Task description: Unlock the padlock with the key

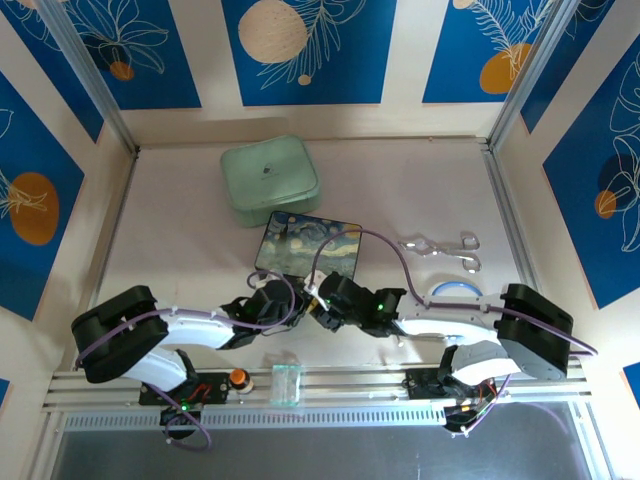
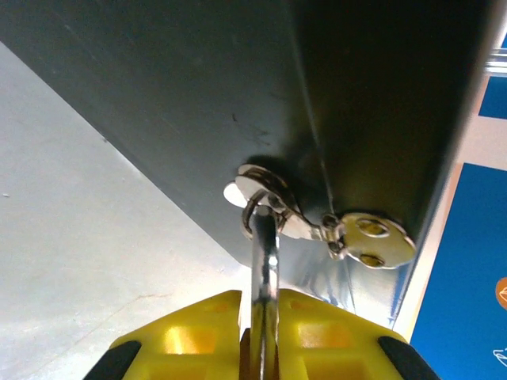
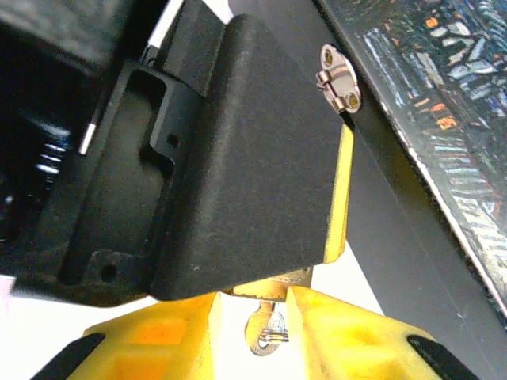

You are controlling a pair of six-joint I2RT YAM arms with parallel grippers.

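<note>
Both arms meet at the near edge of the painted box (image 1: 308, 245), which lies flat at mid-tabletop (image 1: 180, 230). The padlock (image 2: 265, 269) hangs from the box's small latch (image 2: 273, 198), its silver shackle threaded through the latch loop. The left fingers (image 2: 198, 332) are clamped tight on the shackle, holding the lock steady against the box's dark side wall.

From the right, the right fingers (image 3: 348, 332) stand narrow around the head of the key (image 3: 268, 336). The key points toward the brass underside of the lock just beyond it. I cannot tell whether they are pinching the key firmly or only bracketing it, nor whether its tip already sits in the keyhole.

The step in hand looks like seating or turning the key. Next, the right fingers likely need a sure pinch on the key head, then a twist about the key's own line. Meanwhile the left fingers must keep the lock from swinging on the latch.
</note>
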